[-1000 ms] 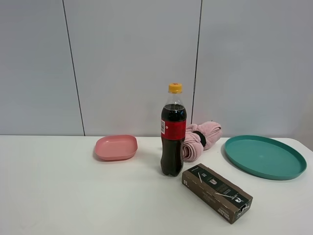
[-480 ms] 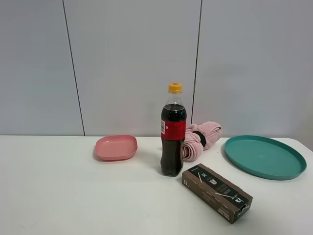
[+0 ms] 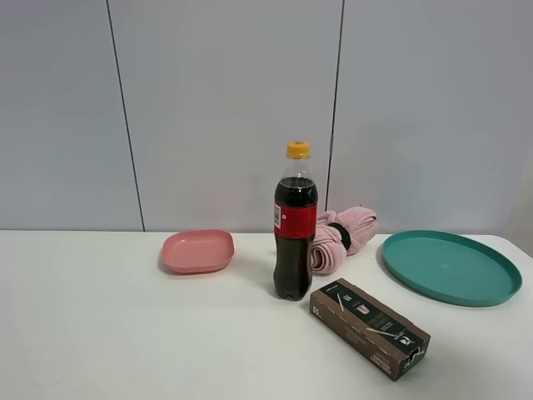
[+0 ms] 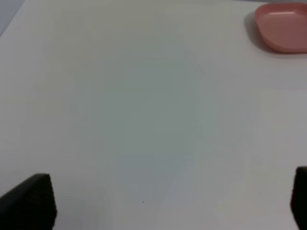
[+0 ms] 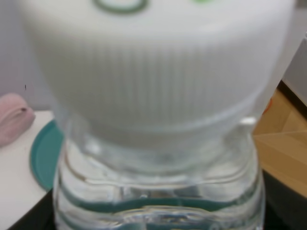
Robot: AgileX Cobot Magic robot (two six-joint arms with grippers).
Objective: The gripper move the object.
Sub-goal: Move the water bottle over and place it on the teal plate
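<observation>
- Five things are seen on the white desk (image 3: 100, 333) in the high view.
- One tall cola bottle (image 3: 295, 225) with a yellow cap is stood upright in the middle of the frame.
- A pink dish (image 3: 197, 251) is placed to the left of it, a little apart.
- A rolled pink cloth (image 3: 343, 236) is laid just behind the cola bottle, on its right side.
- A big teal plate (image 3: 451, 267) is set at the right of the frame.
- A brown box (image 3: 370, 327) is laid flat in the lower right of the frame, just in front of the cola bottle and close to the plate.
- The small water bottle (image 5: 158, 182) is seen only in the right wrist view, very close and blurry, so that the picture is almost filled by its white cap and clear neck.
- The right jaws are closed tight on the water bottle, which is held in them.
- Behind the water bottle, the teal plate, a bit of the pink cloth and a wooden floor (image 5: 283, 153) past the edge of the desk are seen.
- The left jaws are opened wide: two black fingertips (image 4: 29, 203) are seen far apart, with only bare desk between them, and nothing is held.
</observation>
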